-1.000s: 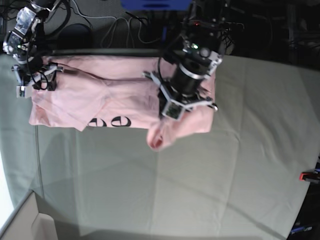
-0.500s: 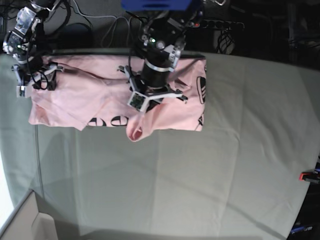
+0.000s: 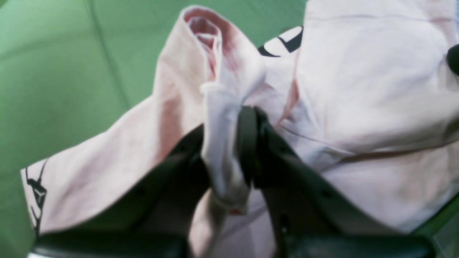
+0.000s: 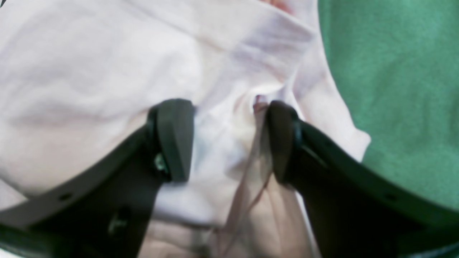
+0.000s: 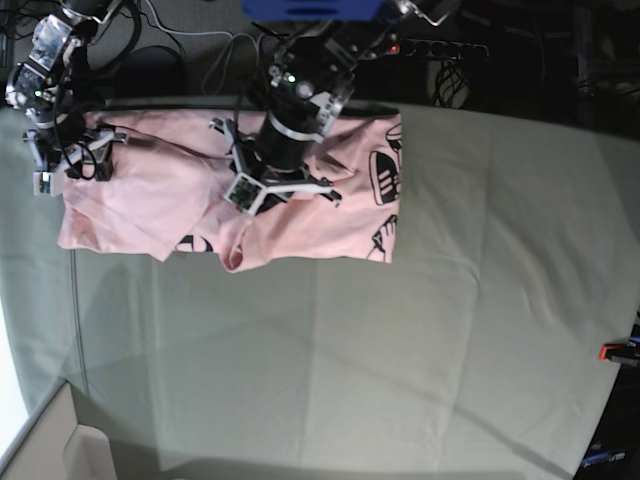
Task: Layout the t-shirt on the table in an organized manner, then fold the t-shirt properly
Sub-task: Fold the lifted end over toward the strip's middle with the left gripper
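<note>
The pale pink t-shirt (image 5: 150, 190) lies bunched along the far left of the grey-green table (image 5: 450, 350). Black lettering shows on its folded-over right end (image 5: 385, 178). My left gripper (image 5: 243, 205) is shut on a bunched fold of the t-shirt (image 3: 220, 143), and a loop of cloth sticks out beyond its fingertips (image 3: 247, 136). My right gripper (image 5: 72, 165) sits at the shirt's far left end. In the right wrist view its fingers (image 4: 175, 139) stand wide apart over the t-shirt (image 4: 89, 71), with a small ridge of cloth between them.
Cables and dark equipment (image 5: 200, 50) lie beyond the table's far edge, with a blue object (image 5: 310, 8) above. A red clamp (image 5: 618, 351) sits at the right edge. A pale box (image 5: 60, 445) stands at the near left corner.
My left gripper has moved left across the shirt, dragging its held fold along. The shirt's right end has folded over, showing lettering. The right arm has not moved.
</note>
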`<state>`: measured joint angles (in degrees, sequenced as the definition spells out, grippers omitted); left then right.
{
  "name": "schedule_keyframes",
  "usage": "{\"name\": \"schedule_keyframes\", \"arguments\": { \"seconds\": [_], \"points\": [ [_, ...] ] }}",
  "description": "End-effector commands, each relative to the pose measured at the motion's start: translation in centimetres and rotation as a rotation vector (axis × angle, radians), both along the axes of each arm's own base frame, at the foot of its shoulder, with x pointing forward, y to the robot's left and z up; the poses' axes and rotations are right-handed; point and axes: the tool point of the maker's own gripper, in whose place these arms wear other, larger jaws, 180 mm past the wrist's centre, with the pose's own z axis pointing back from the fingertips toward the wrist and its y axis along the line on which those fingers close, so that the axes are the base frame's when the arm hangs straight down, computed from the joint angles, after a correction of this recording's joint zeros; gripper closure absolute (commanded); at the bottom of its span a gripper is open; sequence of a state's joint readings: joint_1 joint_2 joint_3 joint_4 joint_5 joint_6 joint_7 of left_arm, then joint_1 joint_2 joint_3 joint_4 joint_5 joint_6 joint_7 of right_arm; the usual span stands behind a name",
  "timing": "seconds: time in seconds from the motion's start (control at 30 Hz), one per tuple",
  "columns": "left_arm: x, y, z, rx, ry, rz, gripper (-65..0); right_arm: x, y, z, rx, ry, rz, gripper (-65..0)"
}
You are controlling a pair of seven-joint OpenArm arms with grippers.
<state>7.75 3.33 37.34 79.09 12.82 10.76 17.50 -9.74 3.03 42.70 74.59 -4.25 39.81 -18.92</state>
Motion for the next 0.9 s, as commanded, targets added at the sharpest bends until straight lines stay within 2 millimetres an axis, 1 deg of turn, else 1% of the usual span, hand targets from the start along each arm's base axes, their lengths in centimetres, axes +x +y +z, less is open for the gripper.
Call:
{"name": "schedule_keyframes", "arguments": {
  "seconds": [0.0, 0.07, 0.17, 0.23, 0.27, 0.3, 0.4, 0.47, 0.5, 0.57, 0.6, 0.63, 0.67, 0.7, 0.77, 0.83, 0.87],
  "points": [
    [0.3, -0.8, 1.2, -0.044, -0.026, 0.006, -3.9, 0.5, -0.6, 0.8, -0.019, -0.022, 0.006, -33.9],
    [0.0, -0.7, 1.1, -0.06, -0.007, 0.013, -12.5, 0.6, -0.6, 0.9, -0.019, -0.023, 0.006, -33.9],
    [-0.1, -0.8, 1.1, -0.073, 0.003, 0.012, -30.2, 0.6, -0.6, 0.8, -0.019, -0.023, 0.007, -33.9],
    [-0.2, -0.9, 1.2, -0.077, 0.0, 0.008, -38.8, 0.6, -0.6, 0.8, -0.019, -0.023, 0.007, -33.9],
    [-0.1, -0.9, 1.5, -0.084, -0.007, 0.008, -41.8, 0.6, -0.6, 0.8, -0.019, -0.023, 0.007, -33.9],
    [0.1, -1.0, 2.1, -0.095, -0.019, 0.01, -43.1, 0.6, -0.6, 0.8, -0.019, -0.023, 0.007, -33.9],
    [0.2, -1.0, 4.2, -0.14, -0.052, 0.025, -43.2, 0.6, -0.6, 0.8, -0.019, -0.023, 0.007, -33.9],
    [0.4, -0.7, 6.2, -0.177, -0.087, 0.037, -43.1, 0.6, -0.6, 0.8, -0.019, -0.023, 0.007, -33.9],
    [0.5, -0.2, 6.7, -0.179, -0.1, 0.042, -43.0, 0.6, -0.6, 0.8, -0.019, -0.023, 0.007, -33.9],
    [1.0, 1.9, 7.1, -0.155, -0.132, 0.058, -42.9, 0.6, -0.6, 0.8, -0.019, -0.023, 0.007, -33.9],
    [1.2, 2.6, 7.1, -0.144, -0.138, 0.066, -42.3, 0.6, -0.6, 0.8, -0.019, -0.023, 0.007, -33.9],
    [1.4, 3.4, 6.8, -0.13, -0.139, 0.079, -40.3, 0.7, -0.6, 0.9, -0.019, -0.025, 0.007, -33.9],
    [1.8, 4.6, 6.4, -0.11, -0.14, 0.099, -36.0, 0.7, -0.6, 0.9, -0.019, -0.025, 0.007, -33.9],
    [2.3, 5.6, 6.2, -0.097, -0.142, 0.121, -30.0, 0.7, -0.5, 0.9, -0.018, -0.025, 0.007, -33.9],
    [2.4, 7.3, 4.7, -0.064, -0.115, 0.159, -16.7, 0.7, -0.5, 0.9, -0.018, -0.025, 0.007, -33.9],
    [2.7, 9.0, 3.6, -0.044, -0.091, 0.212, -0.3, 0.7, -0.5, 0.9, -0.018, -0.025, 0.007, -33.9],
    [2.8, 9.8, 3.0, -0.032, -0.077, 0.234, 0.0, 0.6, -0.5, 0.8, -0.016, -0.025, 0.006, -33.9]
  ]
}}
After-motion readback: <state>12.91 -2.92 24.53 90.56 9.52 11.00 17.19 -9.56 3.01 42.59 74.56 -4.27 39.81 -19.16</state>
